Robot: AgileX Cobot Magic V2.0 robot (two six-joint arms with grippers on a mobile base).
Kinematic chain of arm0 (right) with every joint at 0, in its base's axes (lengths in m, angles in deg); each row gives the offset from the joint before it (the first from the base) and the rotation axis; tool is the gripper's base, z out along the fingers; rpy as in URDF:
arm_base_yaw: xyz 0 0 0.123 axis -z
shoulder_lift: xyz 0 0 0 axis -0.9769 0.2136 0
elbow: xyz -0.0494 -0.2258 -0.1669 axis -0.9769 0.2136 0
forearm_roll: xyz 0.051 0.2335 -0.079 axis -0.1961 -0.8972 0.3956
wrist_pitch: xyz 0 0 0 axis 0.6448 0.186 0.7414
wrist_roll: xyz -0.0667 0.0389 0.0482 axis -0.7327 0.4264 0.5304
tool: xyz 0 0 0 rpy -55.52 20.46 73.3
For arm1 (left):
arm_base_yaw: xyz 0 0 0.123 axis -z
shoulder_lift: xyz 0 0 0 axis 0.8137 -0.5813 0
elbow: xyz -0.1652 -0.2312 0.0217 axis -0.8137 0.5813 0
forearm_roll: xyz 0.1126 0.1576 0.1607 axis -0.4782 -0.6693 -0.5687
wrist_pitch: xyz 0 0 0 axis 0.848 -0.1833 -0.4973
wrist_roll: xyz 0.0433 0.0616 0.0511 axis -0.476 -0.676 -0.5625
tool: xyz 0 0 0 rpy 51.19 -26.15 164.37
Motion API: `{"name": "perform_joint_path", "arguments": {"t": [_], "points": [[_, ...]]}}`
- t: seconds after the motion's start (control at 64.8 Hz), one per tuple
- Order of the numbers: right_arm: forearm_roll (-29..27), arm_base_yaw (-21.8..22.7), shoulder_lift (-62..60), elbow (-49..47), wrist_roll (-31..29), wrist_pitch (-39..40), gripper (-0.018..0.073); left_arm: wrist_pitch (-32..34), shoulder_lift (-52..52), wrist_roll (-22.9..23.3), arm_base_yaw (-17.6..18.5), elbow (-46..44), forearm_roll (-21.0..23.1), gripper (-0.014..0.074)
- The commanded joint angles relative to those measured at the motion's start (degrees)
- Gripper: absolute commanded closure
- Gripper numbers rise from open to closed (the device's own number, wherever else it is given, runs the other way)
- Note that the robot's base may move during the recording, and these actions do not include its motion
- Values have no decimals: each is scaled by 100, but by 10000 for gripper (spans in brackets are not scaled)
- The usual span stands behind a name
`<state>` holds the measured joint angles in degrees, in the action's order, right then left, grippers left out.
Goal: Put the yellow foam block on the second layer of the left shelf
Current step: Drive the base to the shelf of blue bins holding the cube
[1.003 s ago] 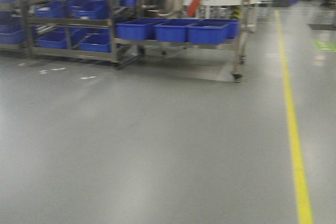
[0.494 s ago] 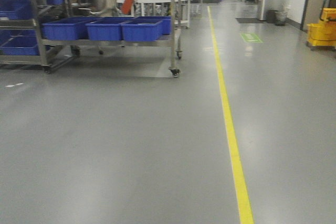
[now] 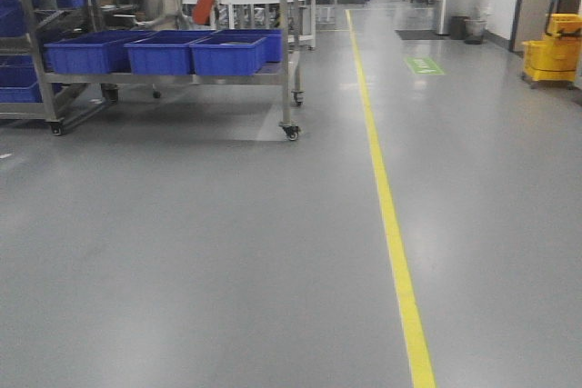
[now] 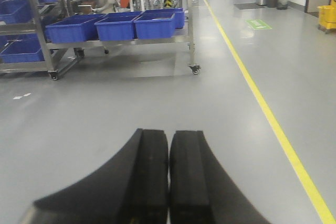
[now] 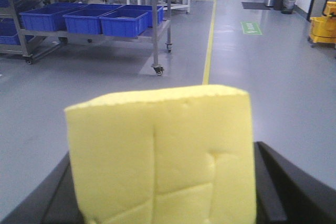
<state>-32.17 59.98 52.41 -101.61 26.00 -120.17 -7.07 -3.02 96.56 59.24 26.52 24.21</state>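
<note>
Ahead you see grey floor [image 3: 200, 252], a yellow line [image 3: 386, 215] and a wheeled steel rack [image 3: 289, 61] of blue bins [image 3: 227, 54]; the green floor sign [image 3: 424, 65] is unreadable. Left wrist: your left end effector [image 4: 168, 177] is closed and empty. Right wrist: your right end effector [image 5: 168, 190] clamps the yellow foam block [image 5: 163, 145].

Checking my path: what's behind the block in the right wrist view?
Grey floor, a yellow line, a cart with blue bins. The block hides the near floor and the jaws' contact.
</note>
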Motion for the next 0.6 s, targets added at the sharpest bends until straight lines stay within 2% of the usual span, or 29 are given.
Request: {"name": "perform_joint_path", "arguments": {"t": [0.0,0.586], "points": [[177,28,90,-152,-32,458,230,494,76,22,3,148,18,460],[177,28,90,-152,-32,458,230,494,76,22,3,148,18,460]]}}
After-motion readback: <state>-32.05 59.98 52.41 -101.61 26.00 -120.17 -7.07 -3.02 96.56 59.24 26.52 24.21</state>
